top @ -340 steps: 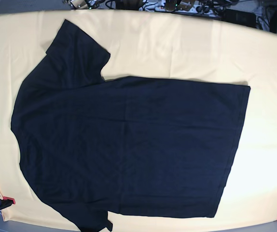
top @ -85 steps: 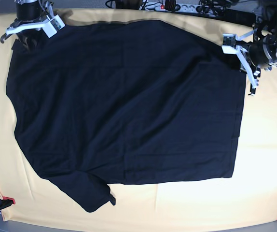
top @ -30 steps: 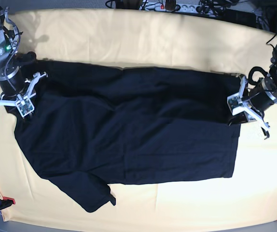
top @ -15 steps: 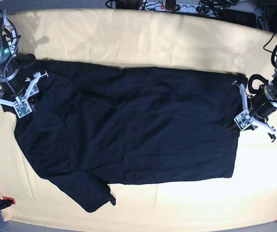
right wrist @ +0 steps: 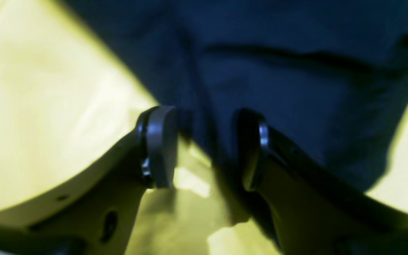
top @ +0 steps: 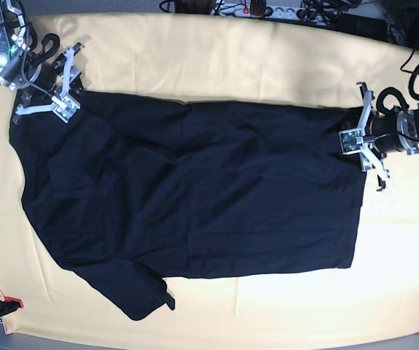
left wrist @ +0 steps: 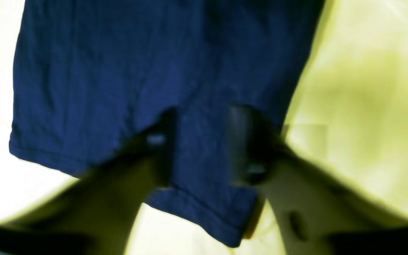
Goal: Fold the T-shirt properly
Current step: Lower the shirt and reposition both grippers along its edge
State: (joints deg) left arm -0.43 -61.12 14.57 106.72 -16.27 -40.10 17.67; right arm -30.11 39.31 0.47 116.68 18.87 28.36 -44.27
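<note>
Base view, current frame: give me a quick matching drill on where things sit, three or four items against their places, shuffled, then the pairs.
Things:
1. T-shirt
2. left gripper
3. right gripper
4. table cloth

Places or states in the base view:
A. pale yellow, lying under everything
B. at the top left corner of the dark cloth, jaws apart
C. dark, spread across the middle, one sleeve pointing to the bottom edge
D. at the right edge of the dark cloth, jaws apart

Pairs: 1-C, 2-D, 3-B, 4-A
</note>
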